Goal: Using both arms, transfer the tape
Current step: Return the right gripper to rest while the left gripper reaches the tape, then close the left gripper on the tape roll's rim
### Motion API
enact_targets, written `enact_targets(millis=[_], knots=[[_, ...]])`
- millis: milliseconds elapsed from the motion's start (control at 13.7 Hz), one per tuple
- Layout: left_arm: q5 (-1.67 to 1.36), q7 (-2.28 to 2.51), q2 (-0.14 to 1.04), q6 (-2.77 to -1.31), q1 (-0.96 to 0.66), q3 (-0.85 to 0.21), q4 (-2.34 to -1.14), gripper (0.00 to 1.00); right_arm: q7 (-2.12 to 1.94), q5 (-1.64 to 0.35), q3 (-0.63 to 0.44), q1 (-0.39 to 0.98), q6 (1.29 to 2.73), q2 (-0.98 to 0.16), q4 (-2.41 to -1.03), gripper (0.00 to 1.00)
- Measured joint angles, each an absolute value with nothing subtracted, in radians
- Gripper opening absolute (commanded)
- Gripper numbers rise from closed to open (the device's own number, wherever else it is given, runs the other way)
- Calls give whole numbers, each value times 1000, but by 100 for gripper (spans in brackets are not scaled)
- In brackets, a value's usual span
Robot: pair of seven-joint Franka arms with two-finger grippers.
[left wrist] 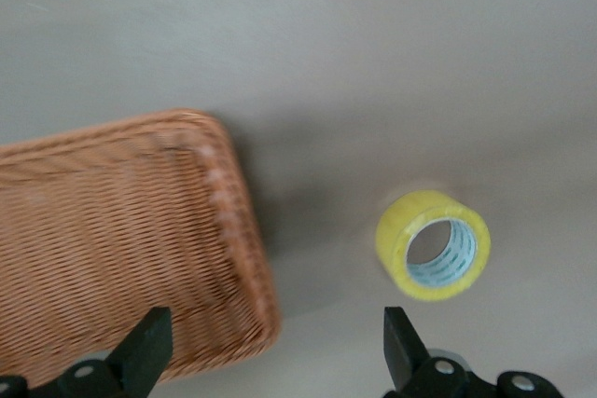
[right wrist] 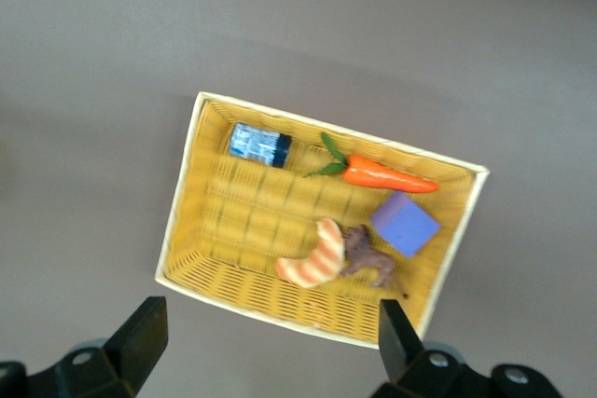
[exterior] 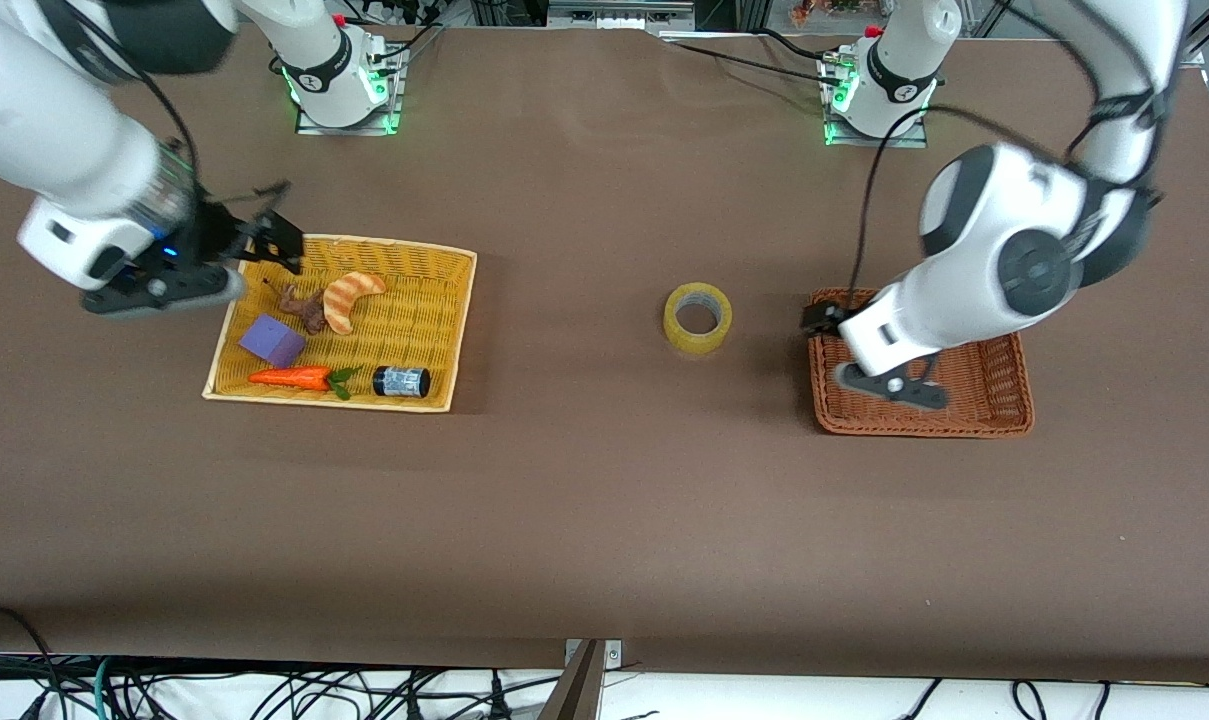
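Yellowish translucent tape (exterior: 697,317) lies flat, hole up, on brown table (exterior: 584,500).

A brown cloth-covered table (exterior: 584,520) carries three things directly on its surface. Toward the right arm's end sits a yellow wicker basket (exterior: 434,262) (right wrist: 189,211), rectangular and shallow. Toward the left arm's end lies a darker reddish-brown wicker tray (exterior: 1004,415) (left wrist: 112,221), smaller than the yellow one. Between the two, much closer to the brown tray yet clear of its rim, the tape (exterior: 698,317) (left wrist: 433,245) rests flat on the cloth with its wide hole facing up, touching neither basket. The two arm bases stand bolted along the table's edge farthest from the front camera, with cables trailing off that edge.
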State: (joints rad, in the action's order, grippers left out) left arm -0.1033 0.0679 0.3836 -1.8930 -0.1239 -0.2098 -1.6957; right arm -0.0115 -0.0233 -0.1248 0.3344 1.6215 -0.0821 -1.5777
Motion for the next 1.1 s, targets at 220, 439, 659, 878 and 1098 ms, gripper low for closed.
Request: enact_targets(millis=[220,439,659,878,1098], knots=[[-103,156,433,-2014,-219,-213,-1764,100,-138,-23,-113,240,1619,-14,-1609,100],[-103,174,436,-2224,-264,-213,-1909,100,-173,-19,-113,209,1615,2,-1621,100],[-103,175,437,-2336,-284,-213,-1997,100,-173,-13,-116,209,1591,2,-1622,100],[-103,175,440,-2428,-293,-213,-2060,100,-172,-11,-124,207,1581,1,-1623,100],[-104,181,451,-2478,-315,-213,-2099,89,-164,-10,-137,204,1578,1,-1624,100]])
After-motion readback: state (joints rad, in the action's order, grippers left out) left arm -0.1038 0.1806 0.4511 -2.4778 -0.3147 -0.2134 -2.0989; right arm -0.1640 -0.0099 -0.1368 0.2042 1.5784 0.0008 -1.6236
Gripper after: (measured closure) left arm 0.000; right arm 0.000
